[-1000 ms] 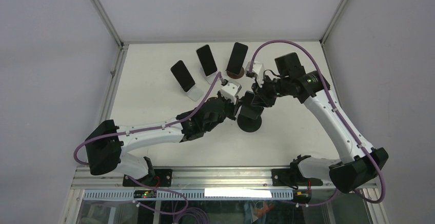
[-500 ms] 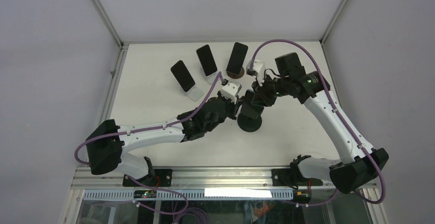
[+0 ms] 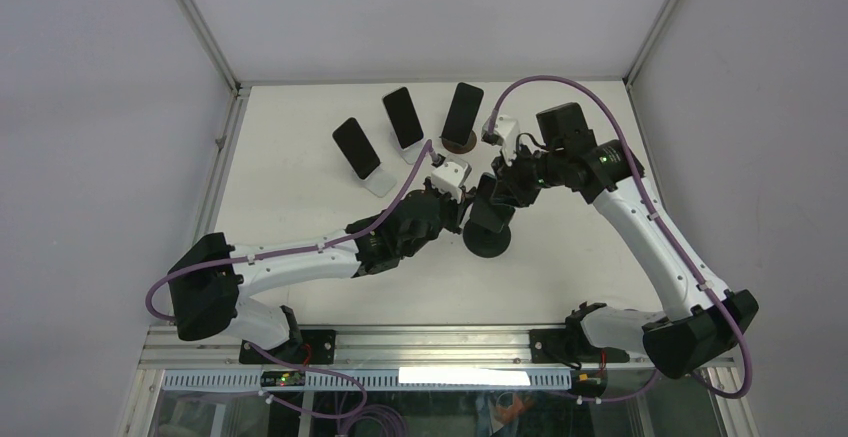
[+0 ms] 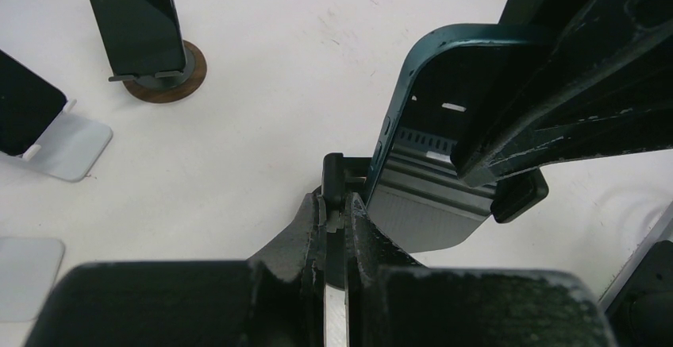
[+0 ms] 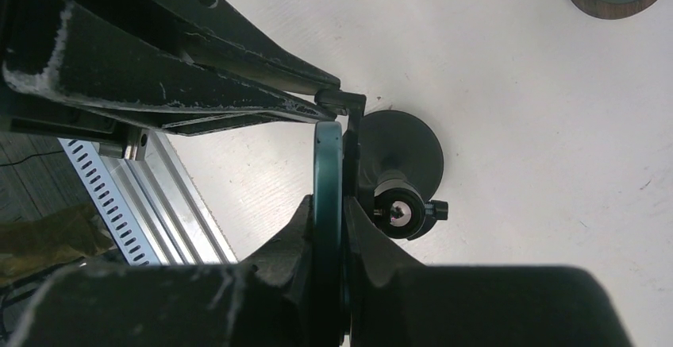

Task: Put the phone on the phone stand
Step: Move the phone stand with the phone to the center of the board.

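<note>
Grey-walled cell [image 3: 90, 107] framed in aluminium, with a white tabletop [image 3: 290, 207] inside. Bolted at its near edge, a left arm [image 3: 300, 260] and a right arm [image 3: 655, 237], both bent inward to meet over a black round-based phone stand [image 3: 487, 241] near mid-table. Purple cable [image 3: 560, 85] looped above the right arm.

From overhead, only a dark knot of metal over the stand, with neither grip readable. Settled instead by the wrist cameras.

From the right wrist: teal-cased phone [image 5: 326, 180] seen edge-on, pinched flat in the right gripper [image 5: 327, 208]. Held upright above the stand's disc base [image 5: 409, 152], just beside its thin black cradle plate [image 5: 353, 136]. Also in that view, a slotted metal rail [image 5: 119, 196] along the table's near edge.

From the left wrist: left gripper [image 4: 337, 204] clenched tight on a small black tab [image 4: 333, 174] at the cradle's edge, close against the phone's teal rim. Whether resting on the stand or merely held against it, impossible to tell.

Toward the far edge, well apart from the meeting point, a row of three dark handsets propped on their own stands:
- first handset [image 3: 356, 147] on a silver wedge [image 3: 380, 182]
- second handset [image 3: 403, 117] beside it
- third handset [image 3: 462, 114] on a brown disc [image 3: 460, 144]
</note>
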Robot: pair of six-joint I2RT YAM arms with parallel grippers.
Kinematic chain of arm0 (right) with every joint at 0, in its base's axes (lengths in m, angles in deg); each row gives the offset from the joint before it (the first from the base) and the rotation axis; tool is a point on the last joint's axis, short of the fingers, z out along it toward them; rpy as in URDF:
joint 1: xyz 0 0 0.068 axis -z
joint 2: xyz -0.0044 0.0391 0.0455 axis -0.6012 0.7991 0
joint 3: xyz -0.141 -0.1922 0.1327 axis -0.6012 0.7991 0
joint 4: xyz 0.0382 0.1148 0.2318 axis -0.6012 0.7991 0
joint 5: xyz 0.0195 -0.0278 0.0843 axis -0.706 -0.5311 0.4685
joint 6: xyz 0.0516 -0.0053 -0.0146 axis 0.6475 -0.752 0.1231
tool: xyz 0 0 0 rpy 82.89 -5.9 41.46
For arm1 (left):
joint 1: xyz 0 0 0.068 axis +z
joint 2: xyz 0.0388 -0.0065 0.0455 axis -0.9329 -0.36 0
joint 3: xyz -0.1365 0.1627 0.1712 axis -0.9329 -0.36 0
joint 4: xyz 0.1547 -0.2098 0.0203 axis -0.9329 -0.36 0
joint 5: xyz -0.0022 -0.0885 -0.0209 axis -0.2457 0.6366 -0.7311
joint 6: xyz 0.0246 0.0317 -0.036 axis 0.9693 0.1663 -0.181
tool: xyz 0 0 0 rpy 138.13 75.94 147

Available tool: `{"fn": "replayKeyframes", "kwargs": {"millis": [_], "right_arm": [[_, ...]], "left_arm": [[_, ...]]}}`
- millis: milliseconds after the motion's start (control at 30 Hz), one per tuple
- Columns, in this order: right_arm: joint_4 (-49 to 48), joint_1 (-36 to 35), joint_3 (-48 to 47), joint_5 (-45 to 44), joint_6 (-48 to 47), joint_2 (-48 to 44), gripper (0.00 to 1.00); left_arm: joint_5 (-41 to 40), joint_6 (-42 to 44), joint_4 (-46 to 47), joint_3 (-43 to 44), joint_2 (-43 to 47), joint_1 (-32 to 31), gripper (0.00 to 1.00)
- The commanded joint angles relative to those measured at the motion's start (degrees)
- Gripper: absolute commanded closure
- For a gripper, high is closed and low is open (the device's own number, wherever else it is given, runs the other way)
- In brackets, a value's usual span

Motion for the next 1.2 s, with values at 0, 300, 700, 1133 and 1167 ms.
{"fn": "replayKeyframes", "kwargs": {"millis": [0, 300, 700, 1133, 1167], "right_arm": [[12.9, 3.3, 2.9, -20.1, -0.5, -0.2, 1.00], [12.2, 3.2, 3.1, -23.3, 0.3, -0.1, 1.00], [11.3, 2.1, 2.6, -25.9, 0.6, 1.3, 1.00], [10.3, 1.9, 0.9, -24.4, 0.8, 4.0, 1.00], [10.3, 1.9, 0.9, -24.1, 0.8, 4.1, 1.00]], "left_arm": [[-10.3, 0.1, 1.7, 2.1, 1.3, 1.8, 1.00], [-10.5, -0.2, 1.5, 2.6, 0.6, 1.4, 1.00], [-10.7, -1.1, -0.3, 4.2, 0.4, 0.6, 1.00], [-15.1, -3.4, -2.1, 6.1, 0.1, -3.9, 1.00], [-15.0, -3.8, -2.1, 6.1, 0.2, -4.0, 1.00]]}}
